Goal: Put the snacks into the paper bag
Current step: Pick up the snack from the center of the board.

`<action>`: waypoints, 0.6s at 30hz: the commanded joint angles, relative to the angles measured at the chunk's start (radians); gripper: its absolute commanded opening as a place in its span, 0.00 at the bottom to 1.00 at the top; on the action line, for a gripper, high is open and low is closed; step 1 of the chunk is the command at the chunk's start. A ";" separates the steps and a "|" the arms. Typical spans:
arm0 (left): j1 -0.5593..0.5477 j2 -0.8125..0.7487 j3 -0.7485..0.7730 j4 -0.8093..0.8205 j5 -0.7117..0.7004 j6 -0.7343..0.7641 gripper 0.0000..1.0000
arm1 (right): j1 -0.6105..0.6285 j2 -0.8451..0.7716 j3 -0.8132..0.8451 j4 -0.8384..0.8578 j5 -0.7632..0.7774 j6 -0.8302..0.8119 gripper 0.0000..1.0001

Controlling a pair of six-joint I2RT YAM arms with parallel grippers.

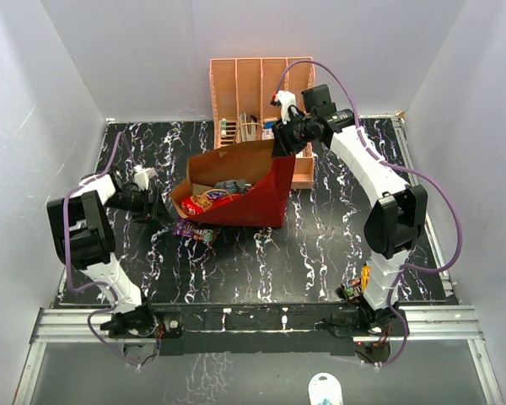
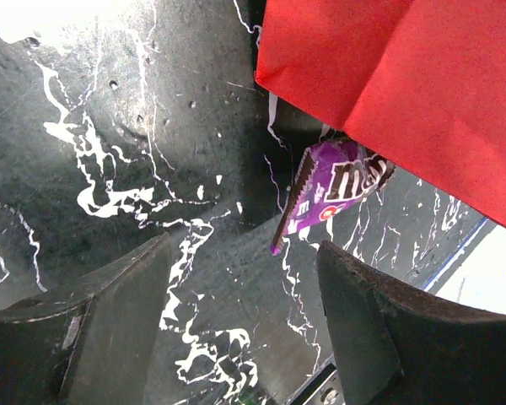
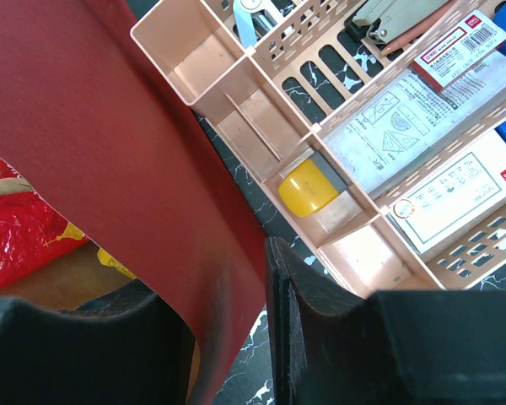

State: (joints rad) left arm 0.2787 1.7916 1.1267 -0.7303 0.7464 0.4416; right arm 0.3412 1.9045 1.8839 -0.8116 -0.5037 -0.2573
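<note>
Right gripper (image 3: 229,299) is clamped on the far wall of the paper bag (image 1: 268,196), propping it open. Left gripper (image 2: 240,287) gapes wide and empty, facing a purple candy wrapper (image 2: 336,187) at the bag's near-left base. Next move: advance and close on the wrapper.

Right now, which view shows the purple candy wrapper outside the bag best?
Left wrist: the purple wrapper sits large mid-frame, lettering visible, at the red bag edge. The top view shows it small; the right wrist misses it.

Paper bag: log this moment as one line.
right fingers: shut on paper bag wall | left fingers: open, near purple candy wrapper | wrapper: outside, at bag base | red chip bag: inside
</note>
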 commanded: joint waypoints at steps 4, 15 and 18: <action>-0.044 0.049 0.030 0.002 0.089 0.008 0.62 | 0.007 -0.025 0.035 0.017 -0.001 -0.007 0.37; -0.102 0.089 0.010 0.058 0.098 -0.044 0.50 | 0.007 -0.018 0.039 0.012 -0.002 -0.009 0.37; -0.116 0.097 0.009 0.055 0.103 -0.047 0.43 | 0.007 -0.020 0.038 0.013 -0.001 -0.010 0.37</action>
State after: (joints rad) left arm 0.1806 1.8847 1.1297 -0.6758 0.7986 0.3988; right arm 0.3412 1.9045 1.8839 -0.8116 -0.5034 -0.2577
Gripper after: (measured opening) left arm 0.468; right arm 0.365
